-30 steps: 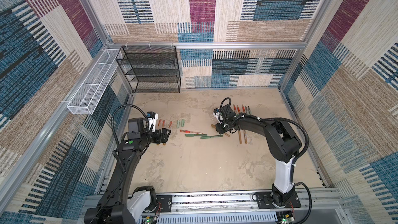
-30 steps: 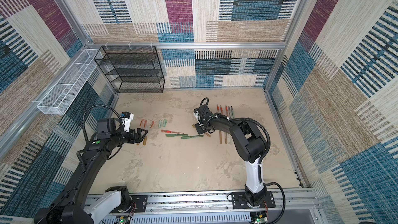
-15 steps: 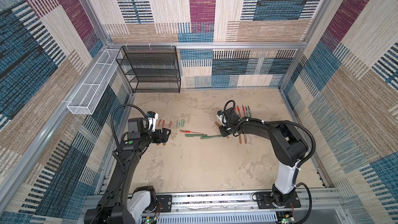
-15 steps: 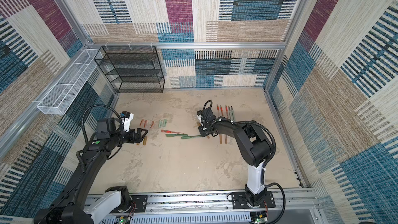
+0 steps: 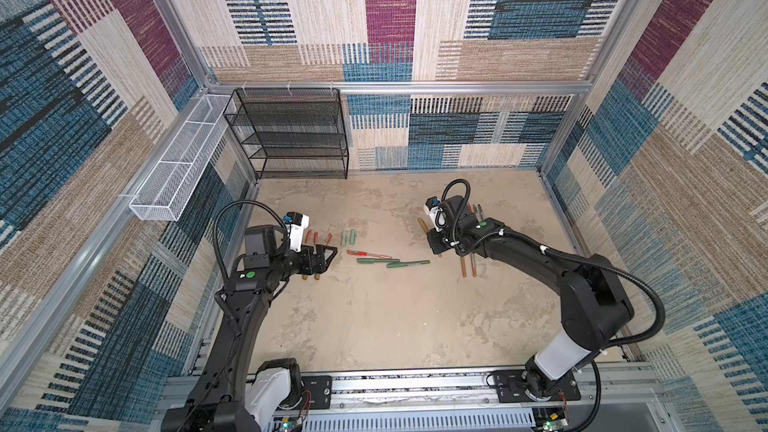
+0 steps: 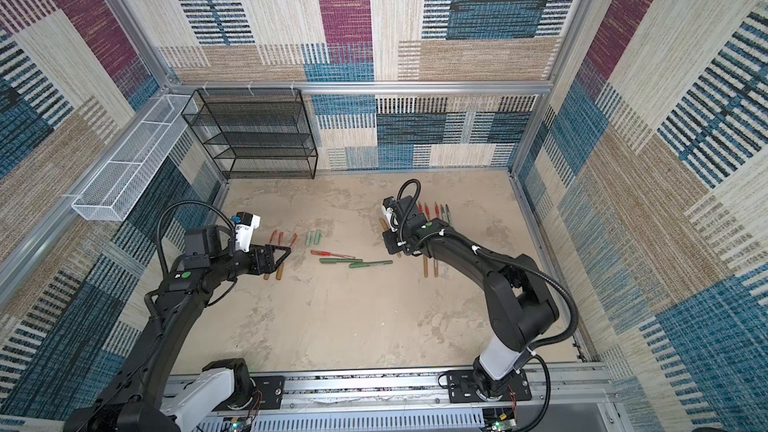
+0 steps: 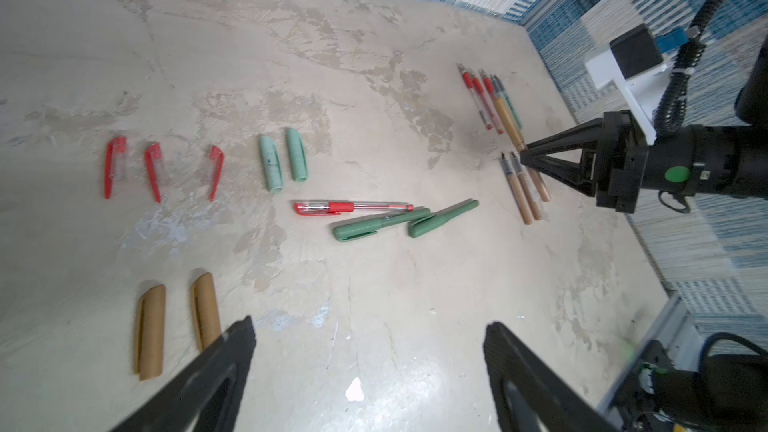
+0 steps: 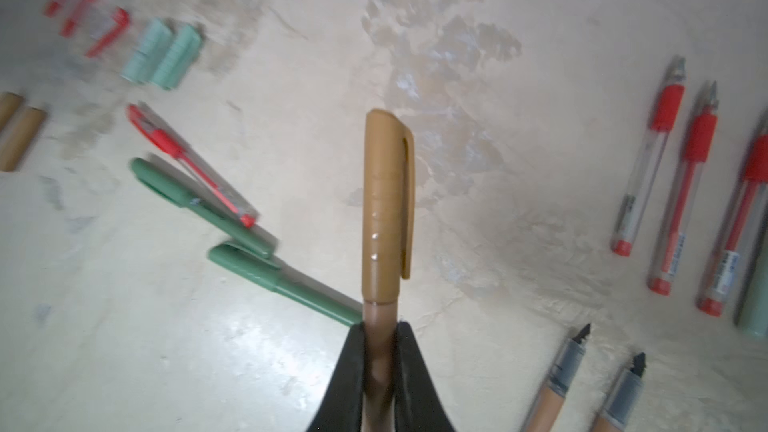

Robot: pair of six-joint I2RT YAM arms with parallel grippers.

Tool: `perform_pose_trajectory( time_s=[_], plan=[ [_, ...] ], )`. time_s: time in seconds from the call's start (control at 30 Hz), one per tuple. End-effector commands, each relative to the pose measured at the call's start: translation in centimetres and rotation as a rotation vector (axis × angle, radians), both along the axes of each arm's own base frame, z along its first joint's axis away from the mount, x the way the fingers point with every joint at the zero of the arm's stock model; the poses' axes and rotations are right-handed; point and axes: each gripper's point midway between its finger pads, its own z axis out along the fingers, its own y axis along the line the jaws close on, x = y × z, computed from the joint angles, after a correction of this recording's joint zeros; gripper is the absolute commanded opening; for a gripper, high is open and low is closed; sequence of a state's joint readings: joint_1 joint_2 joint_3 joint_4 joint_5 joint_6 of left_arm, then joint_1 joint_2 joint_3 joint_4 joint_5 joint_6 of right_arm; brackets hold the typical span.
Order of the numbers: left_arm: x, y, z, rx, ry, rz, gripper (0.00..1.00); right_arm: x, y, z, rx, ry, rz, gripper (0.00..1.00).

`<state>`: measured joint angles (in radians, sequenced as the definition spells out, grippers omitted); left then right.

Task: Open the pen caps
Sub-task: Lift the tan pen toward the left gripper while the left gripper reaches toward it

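Right gripper (image 8: 380,328) is clamped on the barrel of a bronze-gold pen (image 8: 376,347); its cap (image 8: 386,201) is still on, jutting past the fingertips. Left gripper (image 7: 370,324) hangs wide open and empty near the loose bronze caps (image 7: 150,330). Next, probably, it must cross over, close on that cap and pull straight off.

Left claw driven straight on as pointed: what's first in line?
Likely the capped red pen just ahead of the open left claw; its height over the table is unclear.
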<state>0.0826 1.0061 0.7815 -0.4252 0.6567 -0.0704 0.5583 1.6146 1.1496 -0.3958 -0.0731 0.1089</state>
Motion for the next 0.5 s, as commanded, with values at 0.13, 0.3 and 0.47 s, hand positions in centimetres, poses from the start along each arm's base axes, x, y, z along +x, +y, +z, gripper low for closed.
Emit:
perform_pose_trajectory(
  time_s=[0.13,0.3,0.47],
  plan=[
    [0.1,-2.2,2.6,-0.216,0.012,-0.047,0.87,-1.5,6.0,6.4,0.308,-0.095,-0.006,0.08],
    [0.2,-2.8,3.1,-0.292,0.032,-0.056,0.86,-3.2,9.3,7.2,0.41,-0.084,-0.004,0.08],
    [0.2,-3.3,3.0,-0.35,0.033,-0.068,0.83,-5.1,13.0,7.4,0.456,-0.079,0.037,0.08]
  ],
)
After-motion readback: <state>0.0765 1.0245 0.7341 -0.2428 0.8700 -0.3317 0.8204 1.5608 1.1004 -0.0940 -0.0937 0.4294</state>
